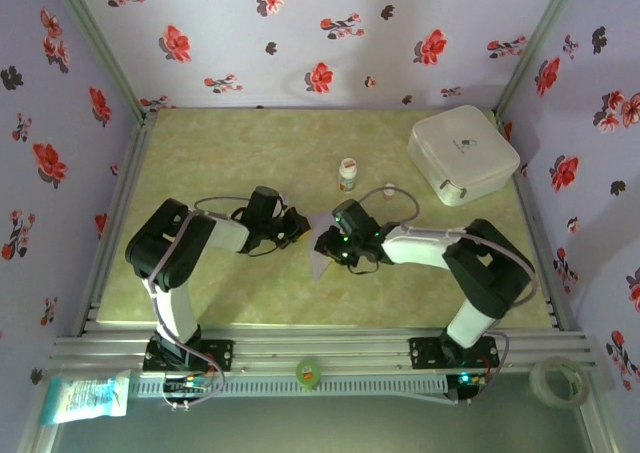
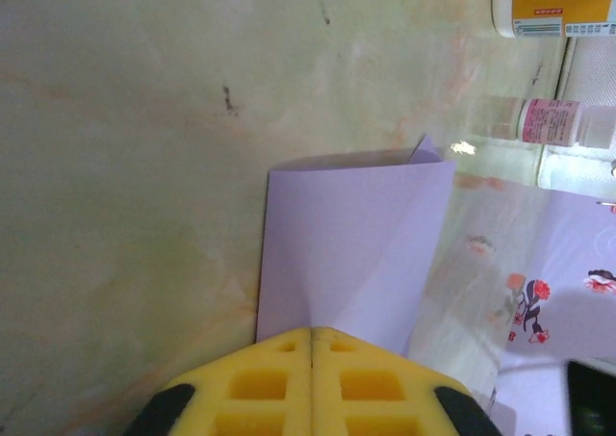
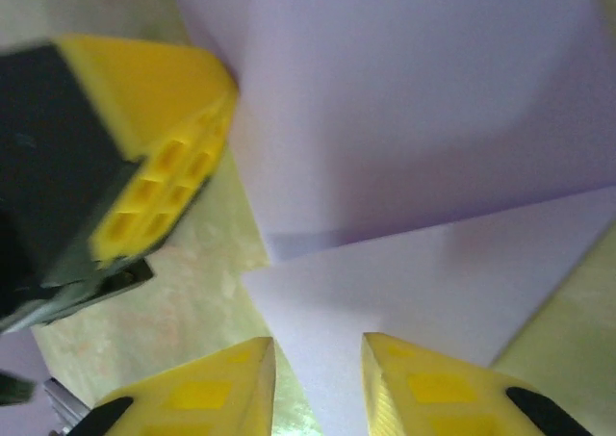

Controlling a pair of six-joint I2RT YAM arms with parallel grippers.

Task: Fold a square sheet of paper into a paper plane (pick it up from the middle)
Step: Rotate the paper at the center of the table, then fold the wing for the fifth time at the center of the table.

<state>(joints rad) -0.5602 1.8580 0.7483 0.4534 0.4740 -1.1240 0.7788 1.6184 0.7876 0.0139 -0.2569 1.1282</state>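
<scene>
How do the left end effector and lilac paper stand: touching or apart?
Touching. Left wrist view: the left end effector is shut, and the lilac paper runs into the seam between the yellow fingers.

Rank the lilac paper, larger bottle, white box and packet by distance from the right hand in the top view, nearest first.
1. lilac paper, at the fingertips of the right hand
2. larger bottle, just behind
3. white box, far right corner
4. packet, near left rail
</scene>
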